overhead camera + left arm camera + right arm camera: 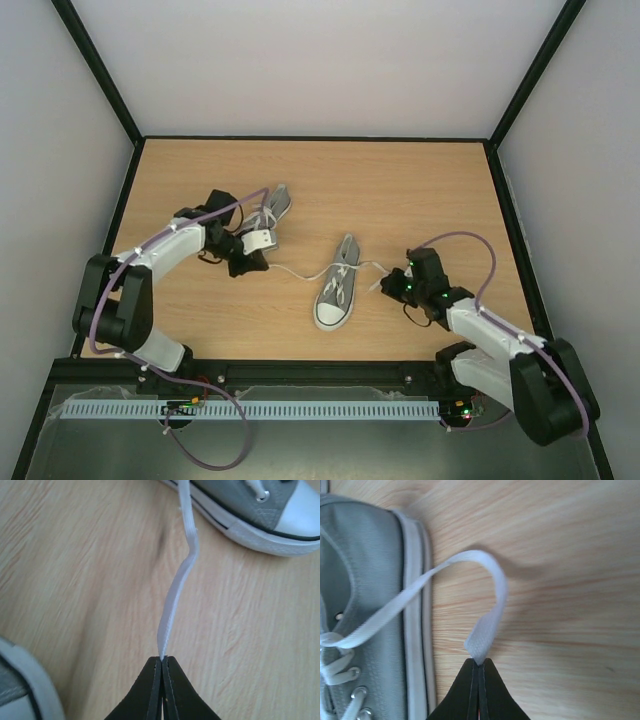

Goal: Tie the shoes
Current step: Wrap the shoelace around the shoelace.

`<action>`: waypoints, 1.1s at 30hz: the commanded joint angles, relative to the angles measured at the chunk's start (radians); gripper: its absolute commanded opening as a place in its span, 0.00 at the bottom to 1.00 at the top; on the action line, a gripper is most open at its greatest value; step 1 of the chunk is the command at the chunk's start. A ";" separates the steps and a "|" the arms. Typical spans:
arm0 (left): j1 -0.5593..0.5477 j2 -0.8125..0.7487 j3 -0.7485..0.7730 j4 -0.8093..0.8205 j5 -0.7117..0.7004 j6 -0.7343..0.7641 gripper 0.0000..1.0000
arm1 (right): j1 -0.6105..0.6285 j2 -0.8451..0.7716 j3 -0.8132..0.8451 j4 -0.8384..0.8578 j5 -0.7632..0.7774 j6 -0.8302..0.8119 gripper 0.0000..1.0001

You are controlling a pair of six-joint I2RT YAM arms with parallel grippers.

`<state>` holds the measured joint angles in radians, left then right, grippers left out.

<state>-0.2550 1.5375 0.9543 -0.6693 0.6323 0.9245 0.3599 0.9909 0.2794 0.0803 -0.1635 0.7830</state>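
Second sneaker [278,203] lies toward the table's [450,200] far left, just beside the left arm. Left gripper [162,661]: jaws pinched flat on the tip of one white lace end [179,580], which sags in a curve from the jaws to the centre sneaker [338,288]. That sneaker sits mid-table, toe toward the near edge, long axis near-to-far, between both grippers. Right gripper [480,664]: jaws closed on the other lace end [492,605], which arcs slack back to the shoe. We judge that the laces lie spread across the shoe's axis, so crossing them comes next. The right arm is nearer.
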 commanded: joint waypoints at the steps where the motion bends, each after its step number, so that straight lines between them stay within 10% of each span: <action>1: -0.077 -0.016 0.017 -0.049 0.039 0.003 0.02 | 0.085 0.120 0.083 0.090 -0.042 -0.047 0.01; 15: -0.320 0.098 0.026 0.055 -0.049 -0.124 0.02 | 0.142 0.257 0.114 0.234 -0.020 -0.016 0.01; 23: -0.140 -0.015 0.066 -0.100 -0.032 -0.094 0.02 | 0.142 0.198 0.302 -0.266 0.145 -0.188 0.01; 33: -0.095 -0.162 0.330 -0.337 0.139 -0.074 0.03 | 0.142 -0.092 0.492 -0.367 -0.424 -0.395 0.01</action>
<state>-0.3466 1.4273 1.1809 -0.8692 0.6540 0.8406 0.4973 1.0275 0.6865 -0.2203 -0.3435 0.4805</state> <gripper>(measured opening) 0.029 0.010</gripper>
